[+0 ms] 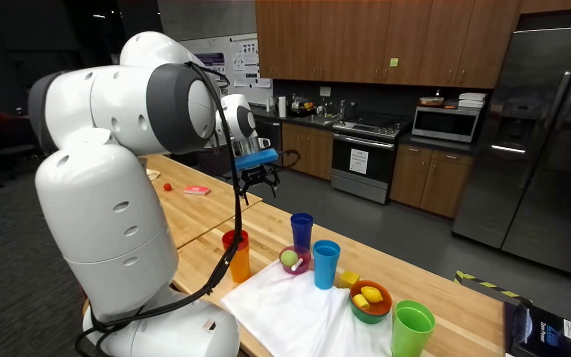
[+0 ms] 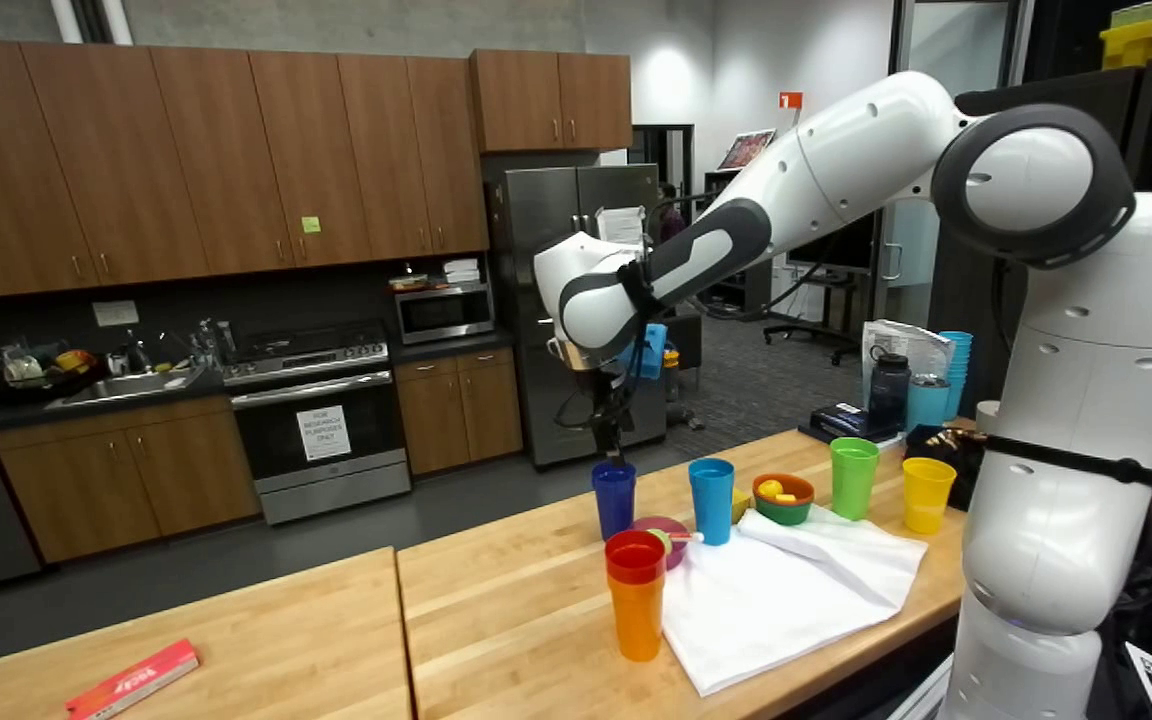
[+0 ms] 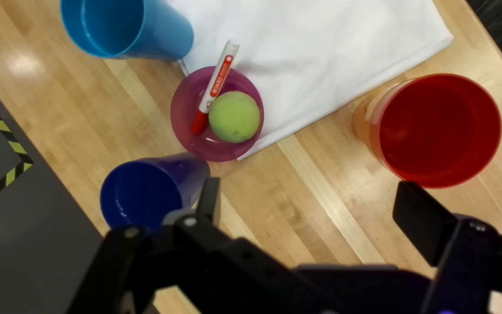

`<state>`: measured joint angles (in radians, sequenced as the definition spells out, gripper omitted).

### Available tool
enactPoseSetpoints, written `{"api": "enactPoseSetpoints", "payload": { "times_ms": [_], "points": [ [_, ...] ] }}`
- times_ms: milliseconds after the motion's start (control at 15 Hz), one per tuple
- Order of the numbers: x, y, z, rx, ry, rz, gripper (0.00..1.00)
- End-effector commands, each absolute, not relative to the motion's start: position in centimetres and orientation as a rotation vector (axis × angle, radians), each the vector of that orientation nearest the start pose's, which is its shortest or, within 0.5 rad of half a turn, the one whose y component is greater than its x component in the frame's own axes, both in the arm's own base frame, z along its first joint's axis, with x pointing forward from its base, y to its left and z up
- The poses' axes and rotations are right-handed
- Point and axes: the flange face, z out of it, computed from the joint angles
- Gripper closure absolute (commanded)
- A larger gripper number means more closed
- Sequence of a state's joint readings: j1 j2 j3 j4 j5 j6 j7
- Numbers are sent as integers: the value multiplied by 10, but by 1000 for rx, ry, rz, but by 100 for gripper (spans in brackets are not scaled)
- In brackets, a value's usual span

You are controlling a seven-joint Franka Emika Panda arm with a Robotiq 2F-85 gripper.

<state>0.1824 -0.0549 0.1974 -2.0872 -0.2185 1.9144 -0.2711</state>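
Note:
My gripper (image 3: 315,211) is open above the wooden table, nothing between its fingers. In both exterior views it hangs well over the tabletop, pointing down. The wrist view has a dark blue cup (image 3: 142,194) beside the left finger and a red cup (image 3: 440,131) stacked in an orange one beyond the right finger. Between and behind them sits a purple bowl (image 3: 181,109) with a green ball (image 3: 234,117) and a red-capped marker (image 3: 218,78) in it. A light blue cup (image 3: 168,30) stands near a white cloth (image 3: 320,48), which lies rumpled.
A green and orange bowl (image 1: 371,310) holds yellow items, with a yellow block (image 1: 349,278) beside it. Green (image 2: 853,478) and yellow (image 2: 926,495) cups stand nearer the arm's base. A red box (image 2: 134,682) lies on the adjoining table. Black cables (image 1: 226,258) hang along the arm.

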Motion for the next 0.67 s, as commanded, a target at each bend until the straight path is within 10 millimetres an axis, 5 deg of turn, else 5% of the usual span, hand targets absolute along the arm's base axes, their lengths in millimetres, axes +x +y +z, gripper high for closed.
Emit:
{"api": "enactPoseSetpoints", "payload": {
  "times_ms": [0, 267, 600],
  "points": [
    [522, 159, 458, -3024, -1361, 152, 0],
    [556, 142, 461, -2877, -1477, 202, 0],
    [595, 137, 441, -2823, -1531, 331, 0]
  ]
}}
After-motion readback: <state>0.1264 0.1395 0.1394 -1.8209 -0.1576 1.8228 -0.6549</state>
